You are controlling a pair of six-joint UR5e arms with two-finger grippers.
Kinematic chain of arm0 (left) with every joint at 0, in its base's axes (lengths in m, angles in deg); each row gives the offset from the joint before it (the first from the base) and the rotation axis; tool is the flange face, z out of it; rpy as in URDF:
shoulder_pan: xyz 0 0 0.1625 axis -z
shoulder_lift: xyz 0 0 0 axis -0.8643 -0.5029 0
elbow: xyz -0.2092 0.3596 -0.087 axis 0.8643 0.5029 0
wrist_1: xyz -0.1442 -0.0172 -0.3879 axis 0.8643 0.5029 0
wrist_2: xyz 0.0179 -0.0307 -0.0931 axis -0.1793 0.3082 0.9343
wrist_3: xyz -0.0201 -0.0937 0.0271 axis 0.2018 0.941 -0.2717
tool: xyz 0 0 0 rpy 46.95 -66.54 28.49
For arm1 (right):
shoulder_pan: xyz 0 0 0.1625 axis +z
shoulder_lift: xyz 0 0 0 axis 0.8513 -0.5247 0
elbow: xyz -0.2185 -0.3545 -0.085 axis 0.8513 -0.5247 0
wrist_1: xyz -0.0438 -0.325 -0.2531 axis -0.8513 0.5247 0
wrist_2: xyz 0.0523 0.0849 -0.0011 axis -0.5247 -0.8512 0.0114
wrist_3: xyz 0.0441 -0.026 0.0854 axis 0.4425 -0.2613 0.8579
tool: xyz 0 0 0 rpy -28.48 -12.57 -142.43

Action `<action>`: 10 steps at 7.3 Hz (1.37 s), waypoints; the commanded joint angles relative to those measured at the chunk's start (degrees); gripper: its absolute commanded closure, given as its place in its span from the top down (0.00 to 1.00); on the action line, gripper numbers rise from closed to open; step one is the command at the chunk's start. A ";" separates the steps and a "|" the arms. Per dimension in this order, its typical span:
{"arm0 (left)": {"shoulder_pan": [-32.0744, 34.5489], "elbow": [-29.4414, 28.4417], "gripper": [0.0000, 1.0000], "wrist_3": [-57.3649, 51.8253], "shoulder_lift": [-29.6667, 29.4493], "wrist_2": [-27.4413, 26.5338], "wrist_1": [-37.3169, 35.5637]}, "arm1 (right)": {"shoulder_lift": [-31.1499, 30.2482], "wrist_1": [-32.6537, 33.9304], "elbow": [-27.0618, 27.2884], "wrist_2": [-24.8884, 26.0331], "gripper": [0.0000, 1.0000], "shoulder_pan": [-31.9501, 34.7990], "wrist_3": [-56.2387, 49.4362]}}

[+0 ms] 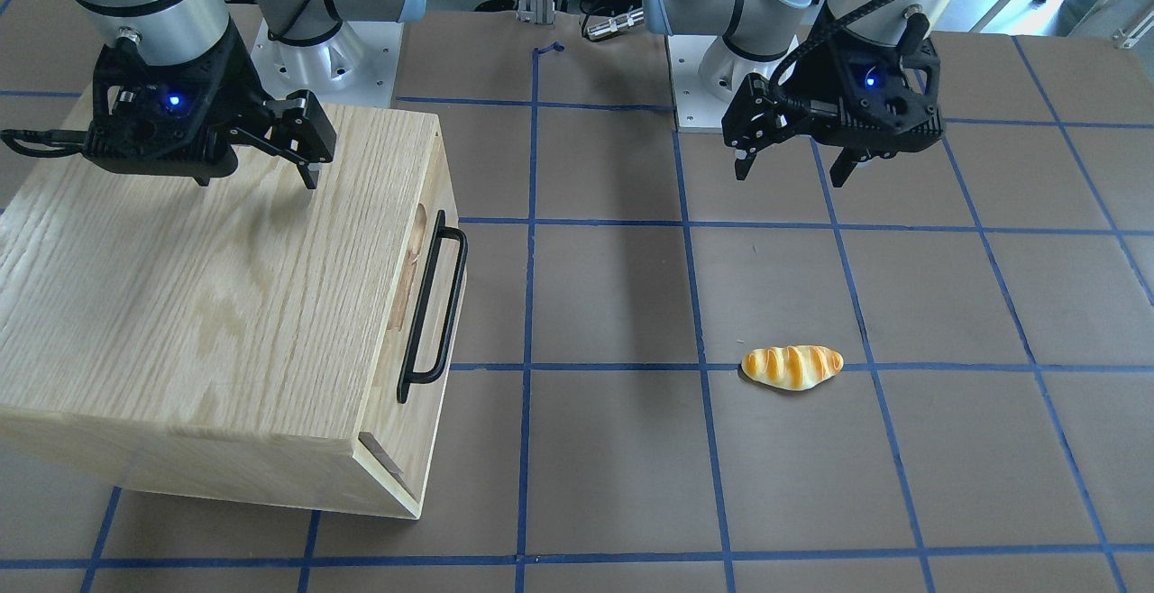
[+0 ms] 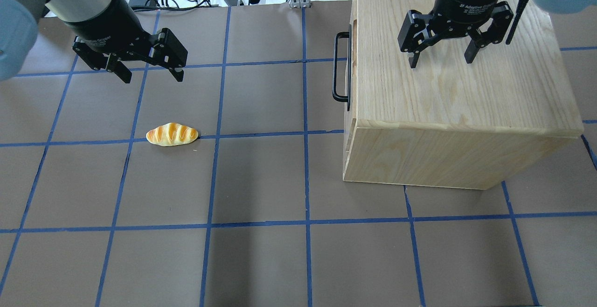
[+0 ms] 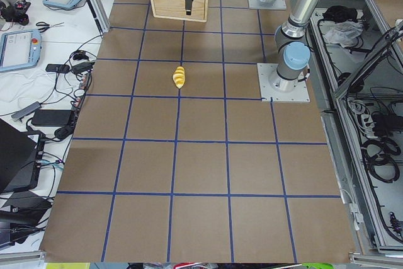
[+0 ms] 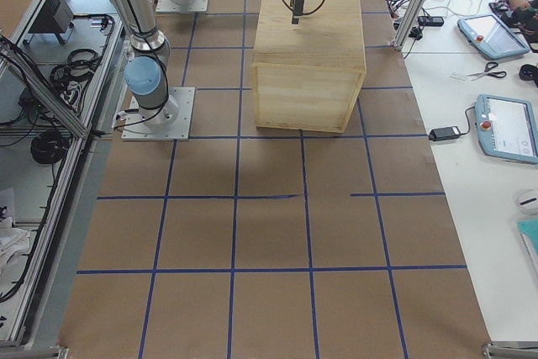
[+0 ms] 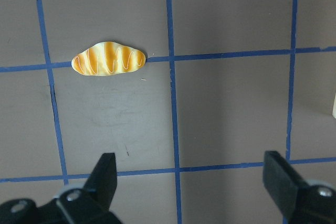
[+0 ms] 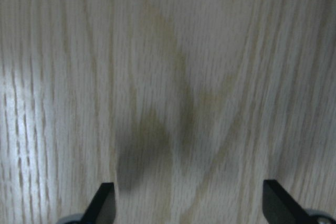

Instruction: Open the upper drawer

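Observation:
The upper drawer (image 1: pixel 437 187) sits flush in the oak-grain cabinet (image 2: pixel 457 97), its front facing the table's middle. Its long black bar handle (image 1: pixel 433 305) also shows in the overhead view (image 2: pixel 341 69). My right gripper (image 2: pixel 440 60) is open and empty, hovering just above the cabinet's top, back from the front edge; the right wrist view shows only wood grain between its fingers (image 6: pixel 105 198). My left gripper (image 2: pixel 153 79) is open and empty above the bare table, well away from the cabinet.
A toy bread roll (image 2: pixel 171 134) lies on the brown mat below and ahead of my left gripper, also in the left wrist view (image 5: pixel 108 59). Blue tape lines grid the table (image 2: pixel 261 181). Cables and a post lie along the far edge.

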 commanded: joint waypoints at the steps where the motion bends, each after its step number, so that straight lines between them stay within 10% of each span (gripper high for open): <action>1: 0.10 0.32 1.00 1.81 -1.25 1.16 -0.07 | 0.00 0.00 0.00 0.00 1.00 0.00 0.02; 10: 13.54 -0.55 1.00 27.81 -15.13 18.03 -23.43 | 0.00 0.00 0.00 0.00 1.00 0.00 -0.07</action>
